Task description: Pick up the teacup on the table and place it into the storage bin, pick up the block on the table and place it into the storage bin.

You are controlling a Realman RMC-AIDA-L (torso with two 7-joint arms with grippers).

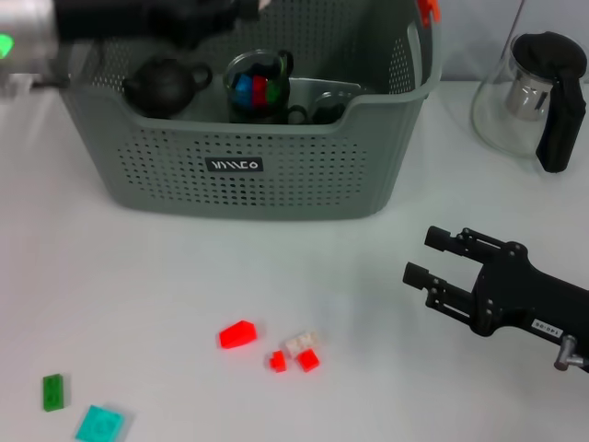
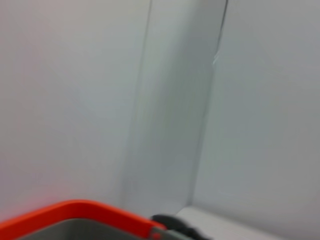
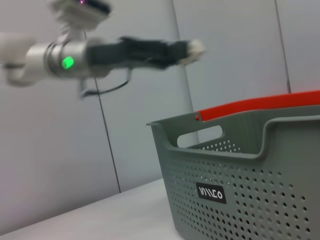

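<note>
While left pincer point(image 3: 192, 48) reaches over storage bin point(image 1: 248, 157), grip unreadable, right pincer point(image 1: 425, 256) hovers released above table point(image 1: 166, 295).

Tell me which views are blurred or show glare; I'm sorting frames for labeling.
Head view: mostly sharp, but the left gripper above the storage bin is smeared, and the glass pitcher shows soft reflections. Left wrist view: soft throughout, with only the bin's orange rim and blank wall. Right wrist view: the left arm is blurred, with a glowing green light; the bin's label reads clearly.
</note>
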